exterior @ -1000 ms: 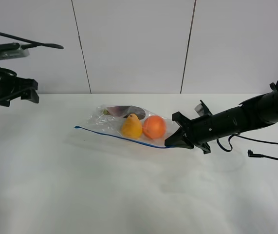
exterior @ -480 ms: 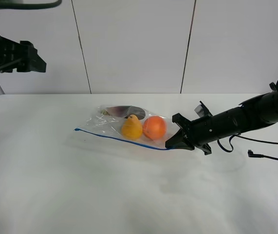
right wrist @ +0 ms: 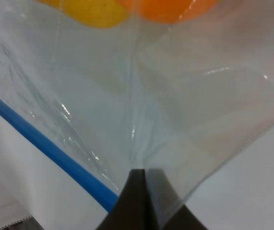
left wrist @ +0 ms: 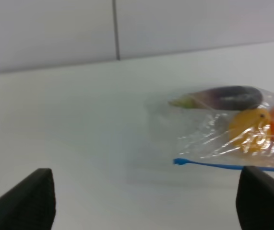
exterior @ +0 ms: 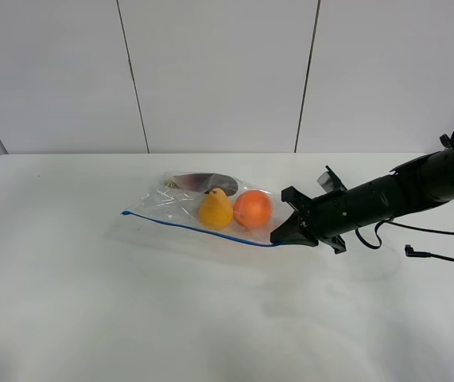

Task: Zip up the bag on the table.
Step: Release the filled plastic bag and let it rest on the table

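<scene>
The clear bag (exterior: 180,205) lies on the white table (exterior: 131,318), its blue zip line (exterior: 195,227) along the near edge. A yellow pear (exterior: 215,208), an orange fruit (exterior: 252,208) and a dark item (exterior: 204,181) show through it. My right gripper (exterior: 278,233) is shut on the bag's right corner by the zip end; the right wrist view shows the fingertips (right wrist: 139,179) pinching the plastic (right wrist: 175,105). My left gripper (left wrist: 146,201) is open and empty, away from the bag (left wrist: 223,139), and out of the exterior view.
A black cable (exterior: 441,256) lies on the table at the far right. White wall panels (exterior: 211,72) stand behind the table's back edge.
My left arm has risen at the upper left and left the exterior view. The right gripper and the bag have not moved.
</scene>
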Tool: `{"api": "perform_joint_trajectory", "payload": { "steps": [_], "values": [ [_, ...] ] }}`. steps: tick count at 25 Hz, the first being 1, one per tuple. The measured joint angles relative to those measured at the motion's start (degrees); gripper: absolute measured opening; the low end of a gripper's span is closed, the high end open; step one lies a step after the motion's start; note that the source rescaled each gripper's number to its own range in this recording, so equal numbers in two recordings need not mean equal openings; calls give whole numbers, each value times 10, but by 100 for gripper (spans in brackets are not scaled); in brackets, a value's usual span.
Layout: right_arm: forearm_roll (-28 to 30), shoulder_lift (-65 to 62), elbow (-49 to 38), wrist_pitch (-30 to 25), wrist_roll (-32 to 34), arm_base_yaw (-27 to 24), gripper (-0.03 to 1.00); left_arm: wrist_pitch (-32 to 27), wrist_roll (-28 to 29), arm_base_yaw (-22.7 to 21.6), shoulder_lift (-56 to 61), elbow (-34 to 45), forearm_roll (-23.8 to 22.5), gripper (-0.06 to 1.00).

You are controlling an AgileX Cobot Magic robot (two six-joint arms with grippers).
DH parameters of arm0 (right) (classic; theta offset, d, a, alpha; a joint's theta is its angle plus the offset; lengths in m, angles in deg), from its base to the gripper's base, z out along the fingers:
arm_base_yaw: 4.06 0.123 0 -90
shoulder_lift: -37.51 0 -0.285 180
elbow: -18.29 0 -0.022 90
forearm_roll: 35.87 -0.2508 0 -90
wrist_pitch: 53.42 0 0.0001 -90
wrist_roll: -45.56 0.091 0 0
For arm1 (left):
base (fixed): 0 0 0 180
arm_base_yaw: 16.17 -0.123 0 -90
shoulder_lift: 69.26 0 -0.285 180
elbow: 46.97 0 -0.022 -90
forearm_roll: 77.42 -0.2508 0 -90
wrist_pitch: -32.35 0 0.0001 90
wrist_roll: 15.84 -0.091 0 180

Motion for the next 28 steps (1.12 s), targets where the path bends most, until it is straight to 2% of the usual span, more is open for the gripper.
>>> {"api": "perform_joint_trajectory", "payload": {
  "steps": [3,11,17,23,28],
  "values": [
    [0,0,0,3,0,0,0,-17,0,0,58,12,-16,94],
    [1,0,0,4,0,0,0,-92,12,0,190,18,-16,94],
    [1,0,0,4,0,0,0,-124,32,0,278,20,-16,94],
    [2,0,0,5,-1,0,0,-137,15,0,369,29,-6,94],
    [4,0,0,8,-7,0,0,-155,-8,0,407,76,15,94]
  ]
}}
